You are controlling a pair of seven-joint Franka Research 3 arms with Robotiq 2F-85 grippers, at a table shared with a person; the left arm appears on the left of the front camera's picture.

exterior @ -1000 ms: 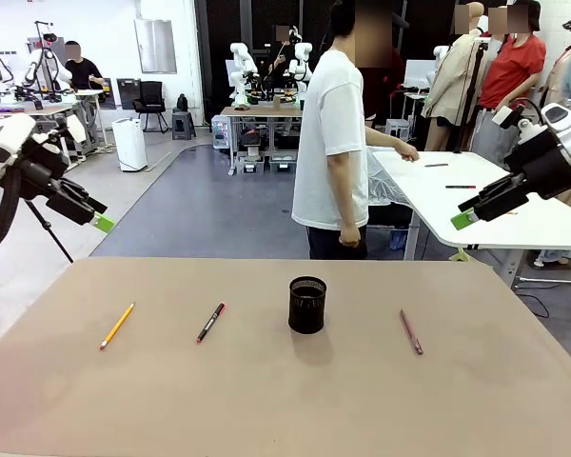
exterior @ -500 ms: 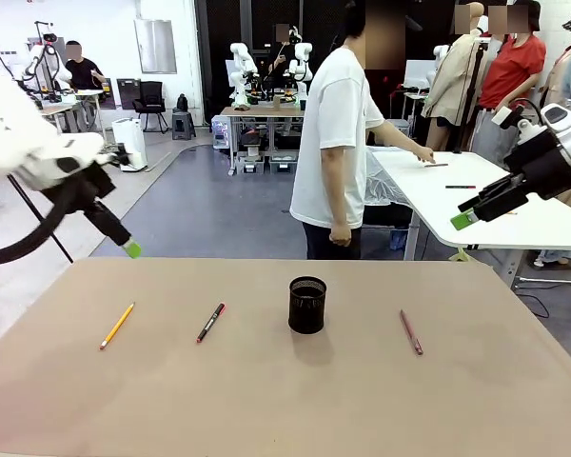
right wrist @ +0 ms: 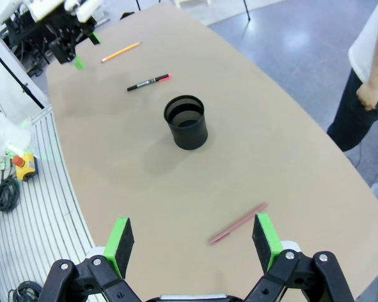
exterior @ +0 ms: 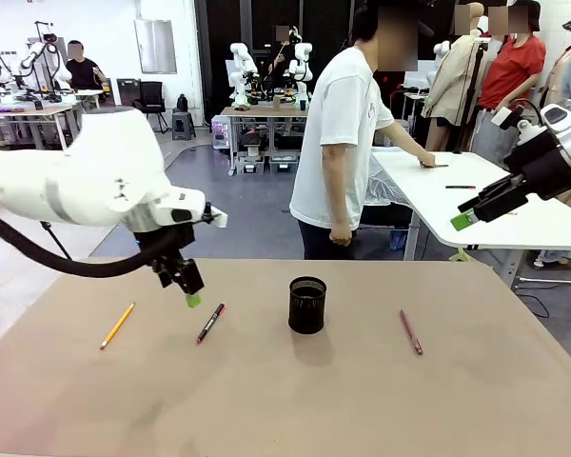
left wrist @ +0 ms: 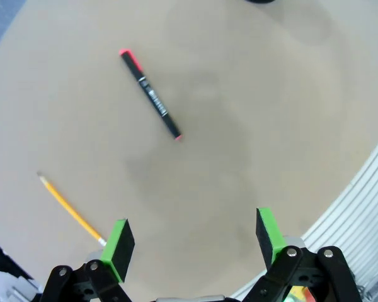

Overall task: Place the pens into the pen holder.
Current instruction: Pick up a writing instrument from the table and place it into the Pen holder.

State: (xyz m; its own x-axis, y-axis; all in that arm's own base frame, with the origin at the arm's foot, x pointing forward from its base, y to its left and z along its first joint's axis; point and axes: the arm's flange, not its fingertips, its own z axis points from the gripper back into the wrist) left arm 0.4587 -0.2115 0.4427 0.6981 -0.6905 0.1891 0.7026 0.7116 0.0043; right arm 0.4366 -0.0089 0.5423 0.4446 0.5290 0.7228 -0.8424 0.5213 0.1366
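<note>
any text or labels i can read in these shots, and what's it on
No text here is legible.
dark pen: white print along the barrel, too blurred to read.
yellow pencil, reddish-brown pen, pen holder: no print that I can make out.

Bulky glossy white left arm [exterior: 86, 181] trailed a thick black cable [exterior: 29, 252], black two-finger left gripper [left wrist: 193, 239] and right gripper [right wrist: 192, 242] bore green pads [left wrist: 118, 241], silver screws [left wrist: 292, 252] at the knuckles
</note>
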